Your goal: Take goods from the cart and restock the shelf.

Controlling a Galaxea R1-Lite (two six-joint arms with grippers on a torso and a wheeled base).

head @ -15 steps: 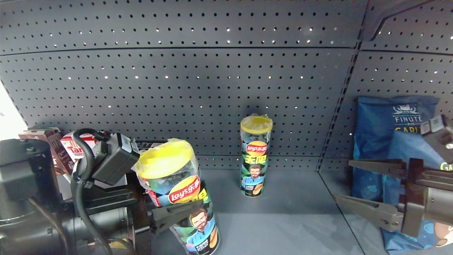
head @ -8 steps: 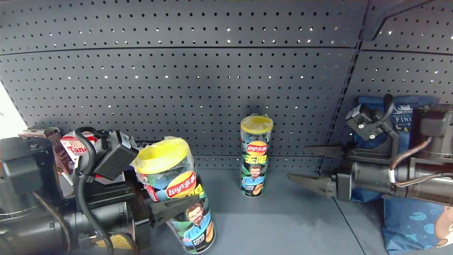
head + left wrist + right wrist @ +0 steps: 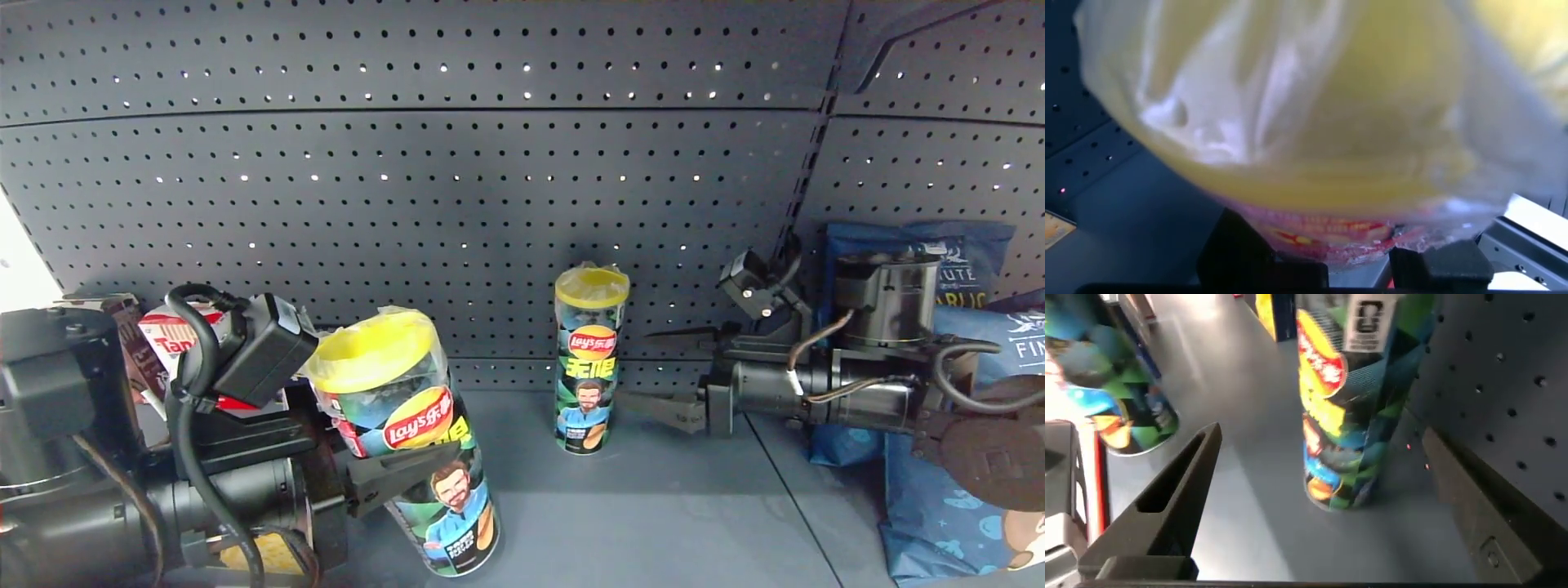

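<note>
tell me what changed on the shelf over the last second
The right gripper swept left from in front of the blue snack bags toward the back chip can. It is now just beside that can, open, with nothing taken hold of. The left gripper stayed shut on the nearer chip can, which barely shifted. The back chip can, the snack bags and the boxes at the left did not move.

held can (image 3: 1315,122): blurred close-up | blue bags (image 3: 939,523): partly hidden, cut by frame edge | boxes (image 3: 175,343): half hidden
</note>
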